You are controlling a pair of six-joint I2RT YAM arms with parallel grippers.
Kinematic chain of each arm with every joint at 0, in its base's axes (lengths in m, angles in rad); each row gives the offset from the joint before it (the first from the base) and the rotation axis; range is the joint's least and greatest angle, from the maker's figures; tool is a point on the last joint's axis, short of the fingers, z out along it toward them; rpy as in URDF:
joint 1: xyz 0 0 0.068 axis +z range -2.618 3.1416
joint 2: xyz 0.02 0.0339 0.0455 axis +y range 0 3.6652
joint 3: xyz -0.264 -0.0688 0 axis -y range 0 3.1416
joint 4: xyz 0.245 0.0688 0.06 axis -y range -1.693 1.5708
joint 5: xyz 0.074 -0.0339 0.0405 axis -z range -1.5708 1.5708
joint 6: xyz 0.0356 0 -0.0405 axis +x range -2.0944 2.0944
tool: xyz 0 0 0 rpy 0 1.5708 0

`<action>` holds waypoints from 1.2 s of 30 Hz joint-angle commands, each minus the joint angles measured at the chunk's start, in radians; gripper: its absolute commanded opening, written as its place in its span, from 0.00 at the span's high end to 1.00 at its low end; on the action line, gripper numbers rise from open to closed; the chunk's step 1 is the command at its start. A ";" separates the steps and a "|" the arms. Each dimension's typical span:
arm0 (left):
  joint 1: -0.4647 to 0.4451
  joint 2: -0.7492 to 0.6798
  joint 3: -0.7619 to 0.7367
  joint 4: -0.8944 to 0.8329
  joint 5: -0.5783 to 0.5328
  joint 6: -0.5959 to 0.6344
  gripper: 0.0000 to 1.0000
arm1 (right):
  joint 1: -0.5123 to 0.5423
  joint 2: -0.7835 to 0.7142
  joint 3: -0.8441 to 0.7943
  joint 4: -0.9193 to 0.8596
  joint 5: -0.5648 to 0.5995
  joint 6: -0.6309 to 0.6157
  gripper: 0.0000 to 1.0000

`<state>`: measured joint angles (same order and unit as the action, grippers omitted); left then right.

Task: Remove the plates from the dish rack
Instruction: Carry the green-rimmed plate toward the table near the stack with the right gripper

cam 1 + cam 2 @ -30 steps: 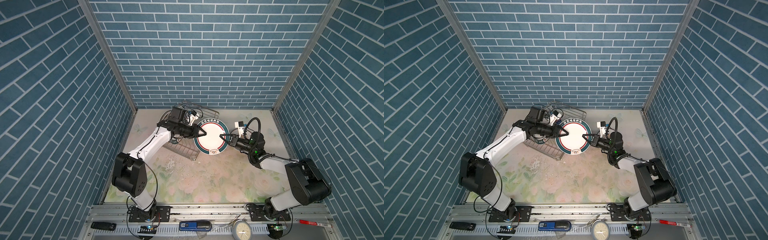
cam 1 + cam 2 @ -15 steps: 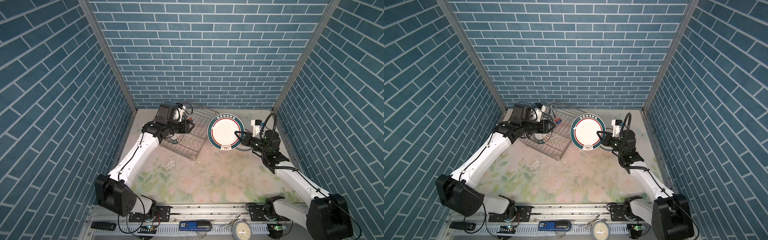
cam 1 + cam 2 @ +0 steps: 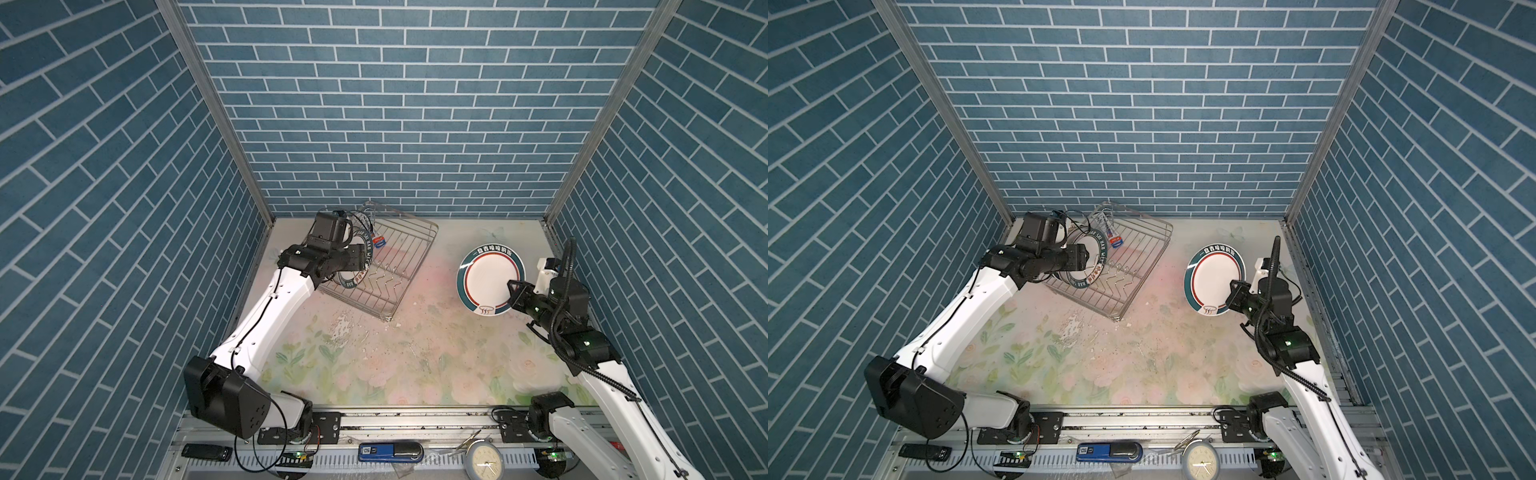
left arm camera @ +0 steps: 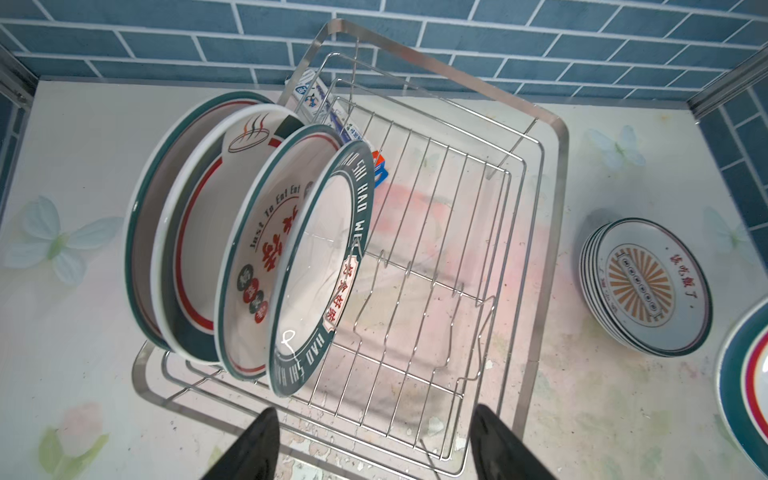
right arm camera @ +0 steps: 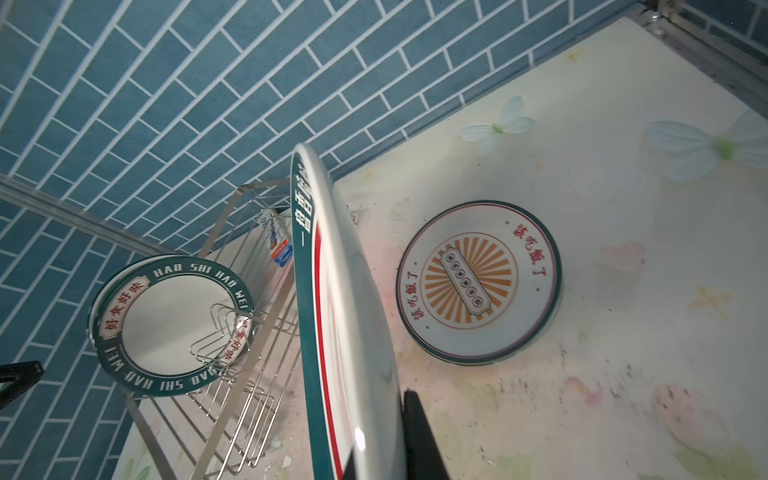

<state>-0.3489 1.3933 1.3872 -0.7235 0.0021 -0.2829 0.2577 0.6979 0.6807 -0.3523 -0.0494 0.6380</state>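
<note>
As the left wrist camera looks along its arm, the left gripper shows both fingers spread wide, with nothing between them but the near rim of the dish rack. Four racked plates lean together on edge in the zigzag dividers at one end. A blue and white label hangs on the rack's far wall. Beside the rack and apart from it, the stacked plates lie flat on the flowered surface, a sunburst plate on top.

From the right wrist, the right gripper is clamped on the rim of the held plate, which is seen nearly edge-on, teal band and red ring showing. The stacked plates lie on the surface to one side of it, not touching it. To the other side the frontmost racked plate, lettered HAO SHI HAO WEI, stands in the rack.

In both top views the rack sits skewed at about 11 o'clock on the surface, near the back wall. The racked plates fill its 9 o'clock end, and the left gripper hangs just beside them. Well apart, at about 2 o'clock, the held plate is off the surface and tilted, face up toward the camera, gripped at its own 4 o'clock. A small clock lies on the front rail at 6 o'clock.
</note>
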 commanded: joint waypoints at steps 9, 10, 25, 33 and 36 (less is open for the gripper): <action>0.005 -0.023 0.023 -0.042 -0.065 0.024 0.19 | -0.002 -0.196 -0.092 -0.338 0.107 0.150 1.00; 0.005 -0.025 0.022 -0.040 -0.067 0.023 0.19 | -0.002 -0.201 -0.102 -0.344 0.099 0.160 1.00; 0.005 -0.014 0.022 -0.041 -0.028 0.020 0.01 | 0.002 -0.194 -0.243 -0.286 -0.075 0.270 1.00; 0.005 -0.016 0.024 -0.038 -0.024 0.028 0.01 | 0.015 -0.131 -0.299 -0.181 -0.146 0.311 1.00; 0.005 -0.013 0.023 -0.037 -0.023 0.030 0.01 | 0.022 -0.092 -0.321 -0.130 -0.164 0.320 1.00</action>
<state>-0.3489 1.3869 1.3872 -0.7475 -0.0242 -0.2638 0.2703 0.5842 0.3897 -0.5812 -0.1719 0.9108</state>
